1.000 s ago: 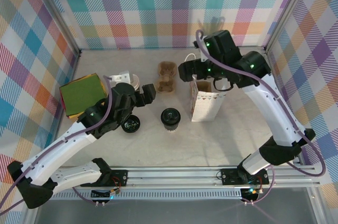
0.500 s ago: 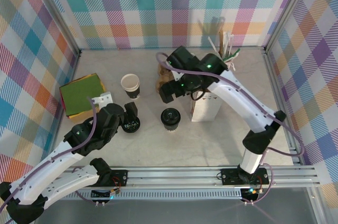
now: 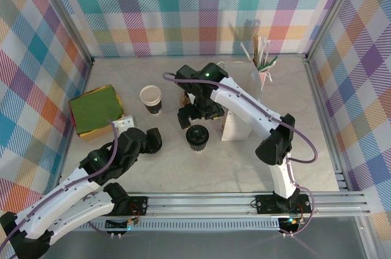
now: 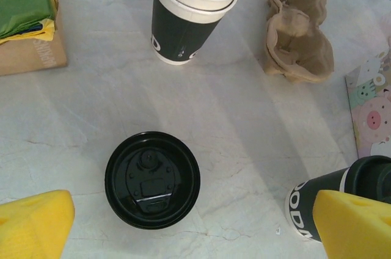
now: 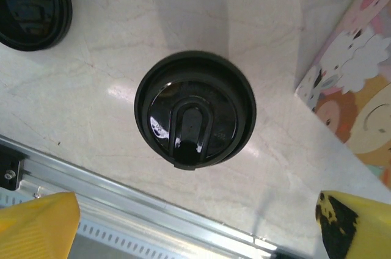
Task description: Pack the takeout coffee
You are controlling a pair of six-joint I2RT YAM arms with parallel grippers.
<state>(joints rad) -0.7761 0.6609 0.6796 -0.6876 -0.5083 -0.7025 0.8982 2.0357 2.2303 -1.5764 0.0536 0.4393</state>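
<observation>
Having swung left from the white paper bag [image 3: 232, 129], the right tool [image 3: 190, 116], released wide, is hovering over the small dark black-lidded disposable coffee cup [image 3: 197, 137] at frame centre, probably readying a grasp; the left tool [image 3: 148, 140] is idling, also released.

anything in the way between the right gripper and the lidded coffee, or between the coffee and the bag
Nothing visible. The right gripper hangs open directly above the takeout coffee, and bare table lies between the cup and the paper bag beside it. The loose lid lies off on the other side.
</observation>
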